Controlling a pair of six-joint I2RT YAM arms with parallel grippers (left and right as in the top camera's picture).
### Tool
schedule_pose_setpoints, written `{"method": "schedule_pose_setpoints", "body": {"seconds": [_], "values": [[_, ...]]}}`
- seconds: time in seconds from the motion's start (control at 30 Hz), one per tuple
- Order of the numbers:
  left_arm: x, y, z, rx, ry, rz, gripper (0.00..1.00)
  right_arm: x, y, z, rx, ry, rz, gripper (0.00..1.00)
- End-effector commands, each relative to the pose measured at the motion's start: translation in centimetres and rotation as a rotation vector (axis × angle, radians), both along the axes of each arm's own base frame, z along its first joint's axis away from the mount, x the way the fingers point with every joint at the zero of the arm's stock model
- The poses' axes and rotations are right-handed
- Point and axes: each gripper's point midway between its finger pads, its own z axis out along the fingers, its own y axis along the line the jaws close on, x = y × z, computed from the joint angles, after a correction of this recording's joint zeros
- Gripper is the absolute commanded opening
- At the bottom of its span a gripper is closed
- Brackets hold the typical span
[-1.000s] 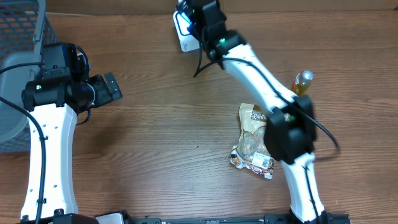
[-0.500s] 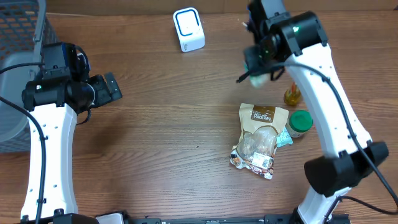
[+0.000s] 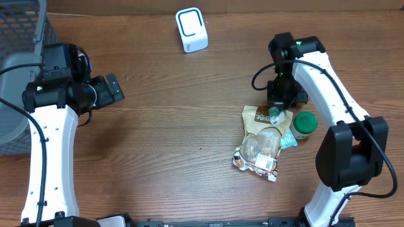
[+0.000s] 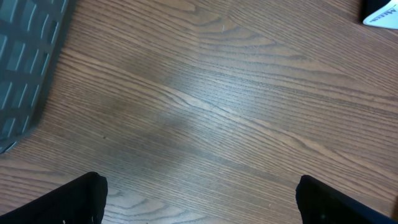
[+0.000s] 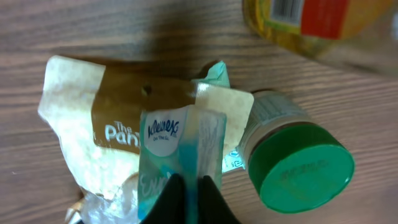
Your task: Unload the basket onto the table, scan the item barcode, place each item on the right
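Above the snack bag point(image 5: 78, 134), right hand point(image 5: 189, 190) pinches tissue pack point(image 5: 177, 146).

a teal kleenex pack point(image 5: 177, 146) is held upright, well apart from the white, blue-faced scanner point(image 3: 191, 29).

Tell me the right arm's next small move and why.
Probably open the right gripper and let the Kleenex pack drop: it was at the scanner a second ago and now hangs pinched over the snack bag, beside the green-lidded jar.

Even bright light, soft glare on tabletop point(image 4: 205, 93)
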Motion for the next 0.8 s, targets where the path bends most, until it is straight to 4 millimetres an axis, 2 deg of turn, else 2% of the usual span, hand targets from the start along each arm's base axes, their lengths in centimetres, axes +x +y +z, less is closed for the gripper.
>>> {"method": "schedule_pose_setpoints", "body": {"seconds": [0.0,0.13,0.17,0.23,0.27,0.4,0.6,0.63,0.7,0.77], "values": [[0.2,0.1,0.8,0.000,-0.023,0.009,1.00,-0.1,0.2,0.0,0.008,-0.005,-0.012,0.16],[0.2,0.1,0.8,0.000,-0.023,0.009,1.00,-0.1,0.2,0.0,0.008,-0.004,-0.012,0.31],[0.2,0.1,0.8,0.000,-0.023,0.009,0.99,-0.1,0.2,0.0,0.008,-0.003,-0.012,0.39],[0.2,0.1,0.8,0.000,-0.023,0.009,0.99,-0.1,0.2,0.0,0.008,-0.003,-0.012,0.66],[0.2,0.1,0.8,0.000,-0.023,0.009,0.99,-0.1,0.2,0.0,0.008,-0.005,-0.012,0.71],[0.2,0.1,0.8,-0.001,-0.023,0.009,1.00,0.4,0.6,-0.1,0.030,-0.026,-0.013,0.80],[0.2,0.1,0.8,0.000,-0.023,0.009,0.99,1.4,5.0,-0.2,0.255,-0.055,-0.015,0.82],[0.2,0.1,0.8,0.000,-0.023,0.009,1.00,1.6,5.7,-0.1,0.289,-0.061,-0.012,0.85],[0.2,0.1,0.8,0.000,-0.023,0.009,0.99,1.8,6.5,0.0,0.311,-0.073,0.001,1.00],[0.2,0.1,0.8,0.000,-0.023,0.009,1.00,2.1,7.1,0.0,0.315,-0.088,0.016,1.00]]}}
